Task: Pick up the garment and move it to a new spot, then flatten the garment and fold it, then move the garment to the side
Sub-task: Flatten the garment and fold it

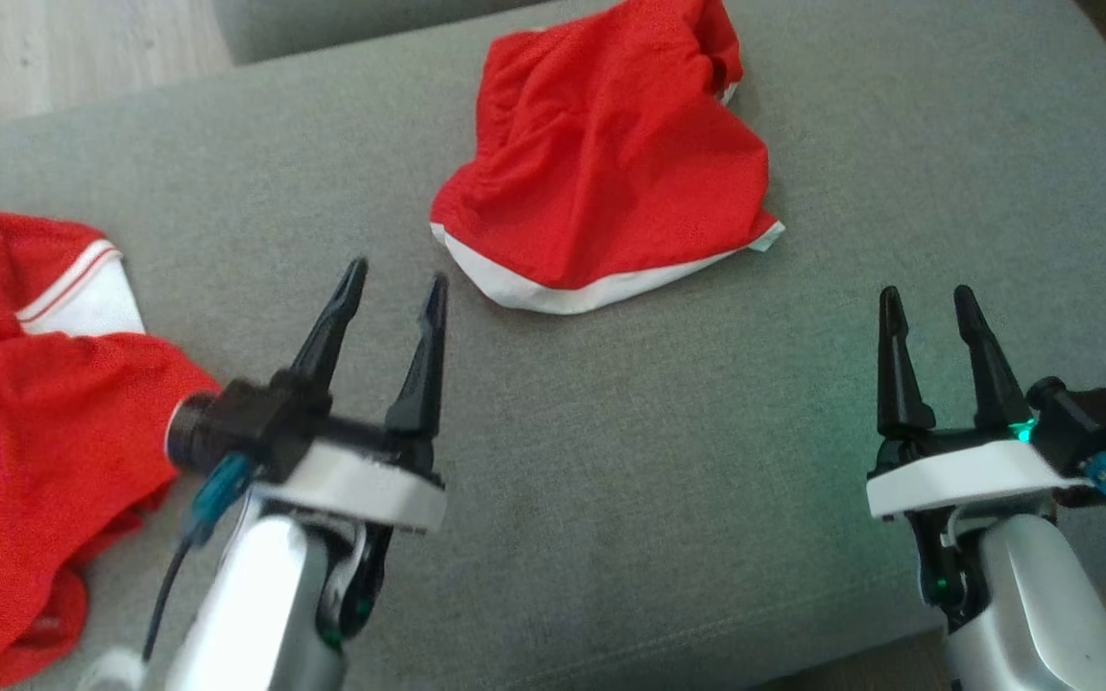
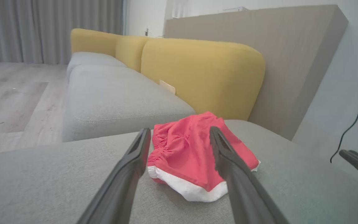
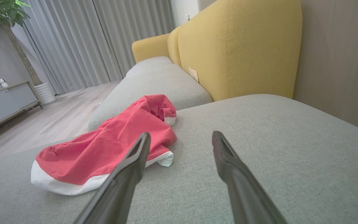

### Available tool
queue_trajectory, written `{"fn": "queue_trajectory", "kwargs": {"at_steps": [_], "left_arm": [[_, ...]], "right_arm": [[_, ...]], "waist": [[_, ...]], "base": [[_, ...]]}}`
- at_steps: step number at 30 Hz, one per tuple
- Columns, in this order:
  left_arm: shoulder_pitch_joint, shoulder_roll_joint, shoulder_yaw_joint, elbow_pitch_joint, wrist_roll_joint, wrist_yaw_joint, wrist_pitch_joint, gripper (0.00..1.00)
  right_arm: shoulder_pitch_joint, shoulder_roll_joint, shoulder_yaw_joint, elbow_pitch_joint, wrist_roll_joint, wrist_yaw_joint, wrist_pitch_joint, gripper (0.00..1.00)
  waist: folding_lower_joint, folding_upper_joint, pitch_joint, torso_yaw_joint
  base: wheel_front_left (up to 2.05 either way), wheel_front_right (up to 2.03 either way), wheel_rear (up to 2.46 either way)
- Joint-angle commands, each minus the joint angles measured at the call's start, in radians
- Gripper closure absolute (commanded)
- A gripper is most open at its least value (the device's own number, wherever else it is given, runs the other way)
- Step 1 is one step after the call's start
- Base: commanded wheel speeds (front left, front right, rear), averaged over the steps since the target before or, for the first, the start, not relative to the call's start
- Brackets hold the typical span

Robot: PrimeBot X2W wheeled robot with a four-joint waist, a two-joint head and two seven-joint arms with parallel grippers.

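The garment [image 1: 25,413], a crumpled red mesh shirt with a white sleeve and red-white striped trim, lies at the left edge of the grey cushion [image 1: 668,413]; its print is hidden. My left gripper [image 1: 397,275] hovers open just right of it, with nothing between its fingers. In the left wrist view this gripper [image 2: 179,130] points at a smaller red piece with white edging [image 2: 188,152]. My right gripper [image 1: 926,293] stands open and empty at the lower right, over bare cushion. In the right wrist view the right gripper [image 3: 182,134] has the smaller piece [image 3: 104,149] to its left.
The smaller red piece [image 1: 601,163] lies at the cushion's far middle. A yellow backrest [image 2: 204,71] and a beige panel [image 2: 291,62] rise behind it. Another grey seat [image 2: 113,96] adjoins, with wooden floor [image 2: 14,96] beyond. A potted plant [image 3: 43,91] stands by the curtains.
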Motion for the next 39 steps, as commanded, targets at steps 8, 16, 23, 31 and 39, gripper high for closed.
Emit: {"fn": "queue_trajectory", "kwargs": {"at_steps": [8,16,23,31,39], "left_arm": [[-0.297,0.038,-0.051,0.299,0.124,-0.054,0.033,0.0],[-0.461,0.072,-0.053,0.548,0.168,-0.034,0.068,0.0],[-0.545,0.081,-0.063,0.711,0.183,-0.014,0.031,0.0],[-0.603,0.074,-0.072,0.804,0.175,-0.017,0.005,0.0],[-0.623,0.061,-0.081,0.859,0.153,-0.035,-0.003,1.0]], "right_arm": [[-0.047,0.001,0.043,-0.051,0.001,-0.001,-0.011,0.0],[-0.069,0.001,0.077,-0.062,0.018,-0.001,-0.011,0.0],[-0.069,0.001,0.083,-0.066,0.023,-0.001,-0.011,0.0],[-0.072,0.001,0.089,-0.068,0.023,-0.001,-0.011,0.0],[-0.076,0.001,0.093,-0.061,0.025,-0.001,-0.011,0.0]], "waist": [[0.0,0.0,0.088,-0.023],[0.0,0.0,0.124,-0.059],[0.0,0.0,0.146,-0.077],[0.0,0.0,0.16,-0.092],[0.0,0.0,0.163,-0.099]], "base": [[0.0,0.0,0.0],[0.0,0.0,0.0],[0.0,0.0,0.0],[0.0,0.0,0.0],[0.0,0.0,0.0]]}}
